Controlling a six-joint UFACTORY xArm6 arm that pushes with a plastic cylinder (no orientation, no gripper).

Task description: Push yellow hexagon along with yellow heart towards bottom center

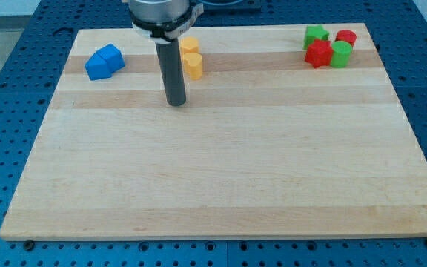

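A yellow hexagon (189, 46) sits near the view's top, left of centre, on the wooden board (221, 170). A yellow heart (193, 65) lies just below it, touching it. My tip (176, 103) rests on the board below and slightly left of the yellow heart, a short gap away from it. The dark rod rises from the tip and passes just left of both yellow blocks.
Two blue blocks (104, 61) sit together at the top left. At the top right is a cluster: a green block (316, 34), a red cylinder (345, 37), a red block (319, 53) and a green cylinder (340, 53). A blue perforated table surrounds the board.
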